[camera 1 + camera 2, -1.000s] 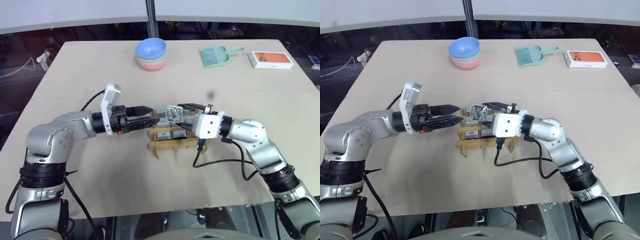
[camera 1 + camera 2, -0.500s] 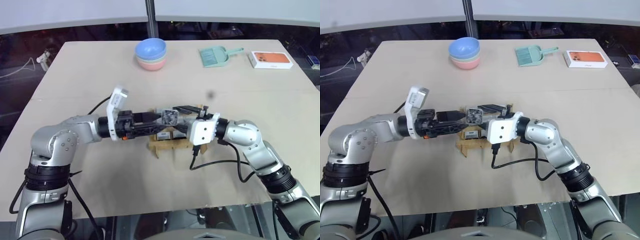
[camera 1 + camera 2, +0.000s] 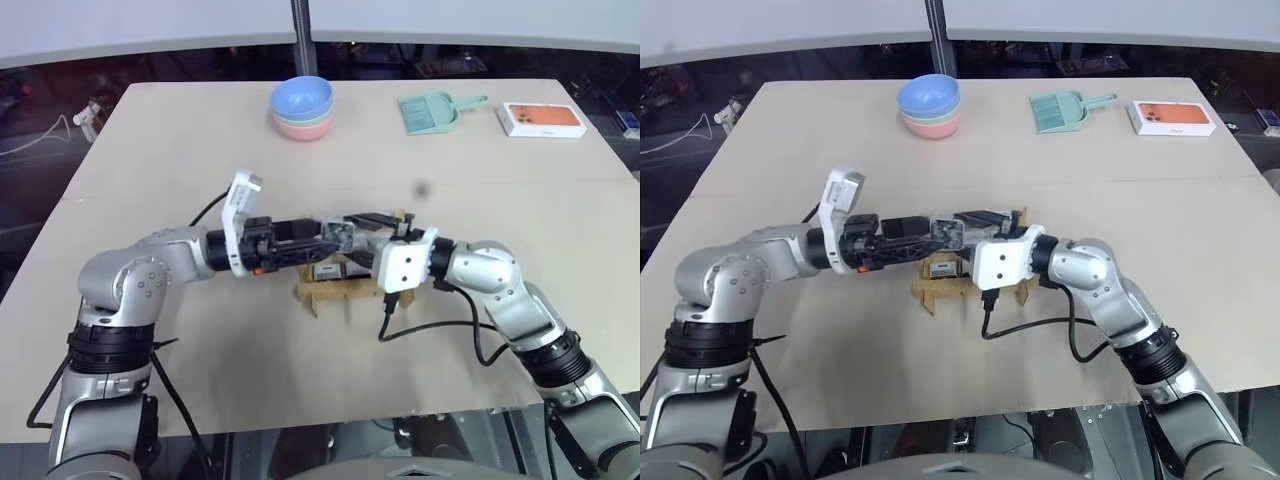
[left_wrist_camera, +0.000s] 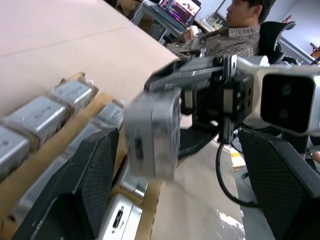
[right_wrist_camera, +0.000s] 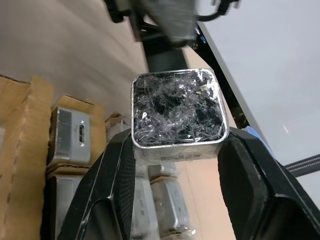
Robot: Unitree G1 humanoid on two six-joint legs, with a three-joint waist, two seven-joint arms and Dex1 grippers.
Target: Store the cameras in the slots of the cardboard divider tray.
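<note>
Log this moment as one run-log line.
stage: handover above tray | right gripper: shut on camera | left gripper: open, fingers either side of camera | tray: several cameras slotted

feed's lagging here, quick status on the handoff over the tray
Right gripper shut on a camera, held above the cardboard divider tray. Left gripper open, jaws either side of that camera, not closed. Several slots already filled. Nothing in the way.

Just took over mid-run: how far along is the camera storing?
Several cameras already sit in the cardboard divider tray. One camera is clamped in the right gripper above it, with the open left gripper around it. That one remains unslotted; the free slots are hidden.
</note>
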